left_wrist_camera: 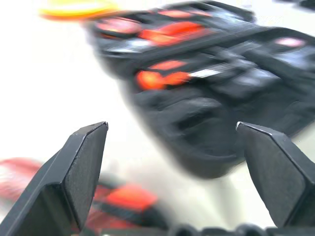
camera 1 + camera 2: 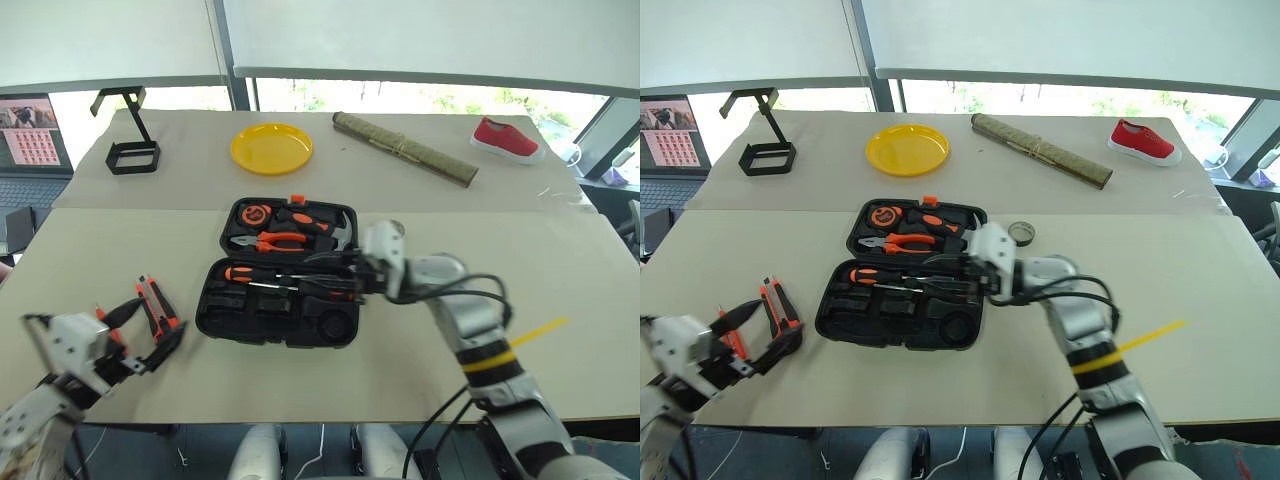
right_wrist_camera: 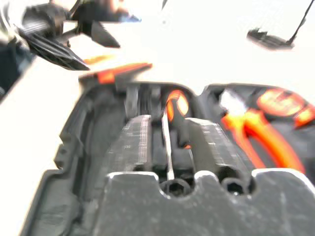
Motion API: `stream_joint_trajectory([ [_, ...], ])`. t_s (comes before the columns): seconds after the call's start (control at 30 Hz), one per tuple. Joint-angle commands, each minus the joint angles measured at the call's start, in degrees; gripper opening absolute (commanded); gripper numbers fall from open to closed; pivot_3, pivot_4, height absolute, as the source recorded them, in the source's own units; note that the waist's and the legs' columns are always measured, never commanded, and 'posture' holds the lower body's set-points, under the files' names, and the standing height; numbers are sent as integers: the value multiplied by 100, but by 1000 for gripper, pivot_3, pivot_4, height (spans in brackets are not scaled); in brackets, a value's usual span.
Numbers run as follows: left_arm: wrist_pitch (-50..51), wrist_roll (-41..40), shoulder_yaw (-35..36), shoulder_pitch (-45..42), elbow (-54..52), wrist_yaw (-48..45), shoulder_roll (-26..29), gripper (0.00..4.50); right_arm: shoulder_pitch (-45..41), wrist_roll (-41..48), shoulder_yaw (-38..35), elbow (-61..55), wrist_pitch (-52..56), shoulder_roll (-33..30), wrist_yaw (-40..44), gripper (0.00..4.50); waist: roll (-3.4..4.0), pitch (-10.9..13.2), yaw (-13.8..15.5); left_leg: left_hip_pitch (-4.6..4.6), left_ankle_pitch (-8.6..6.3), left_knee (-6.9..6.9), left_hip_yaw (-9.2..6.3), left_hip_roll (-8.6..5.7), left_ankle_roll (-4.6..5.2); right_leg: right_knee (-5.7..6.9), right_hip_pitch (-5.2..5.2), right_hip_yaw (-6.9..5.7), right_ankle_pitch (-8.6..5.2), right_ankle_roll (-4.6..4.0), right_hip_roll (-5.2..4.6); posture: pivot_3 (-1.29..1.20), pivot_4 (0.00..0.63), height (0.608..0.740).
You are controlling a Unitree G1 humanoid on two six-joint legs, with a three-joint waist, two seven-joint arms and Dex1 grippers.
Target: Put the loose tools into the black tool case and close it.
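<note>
Gaping black tool case (image 2: 278, 300), tools slotted

The tool case (image 2: 280, 275) is laid open mid-tabletop (image 2: 560, 260); the utility knife (image 2: 157, 305) is placed to its left, nearer the tabletop's left edge.

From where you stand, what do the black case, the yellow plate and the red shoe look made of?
The black case looks like moulded hard plastic: matte, with rounded corners and shaped slots inside. The yellow plate seems to be plastic too, going by its smooth, even colour and slight sheen, though the look leaves it open. The red shoe appears to be cloth, dull in finish, on a white, probably rubber, sole.
</note>
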Motion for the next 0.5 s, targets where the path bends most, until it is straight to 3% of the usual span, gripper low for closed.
stream_joint_trajectory([
  [0.03,-175,-35,577,443,-394,604,-438,4500,706,702,-615,-695,-250,-178,182,3054,-7,1,3,3,0,0,0,1,0,-1,4,1,0,0,1,0,150,740],
  [0.17,-219,-150,872,1069,-398,1010,-1140,4500,1822,1209,-1324,-860,-1068,-186,493,4457,-12,-1,20,8,0,0,6,0,0,-10,14,3,-4,3,7,0,150,740],
  [0.5,-92,-403,851,1568,-603,1387,-1818,4500,2545,1288,-1552,-478,-2083,-228,994,4457,-52,-19,8,12,2,0,46,-1,-3,-13,16,7,-12,-2,35,0,150,740],
])
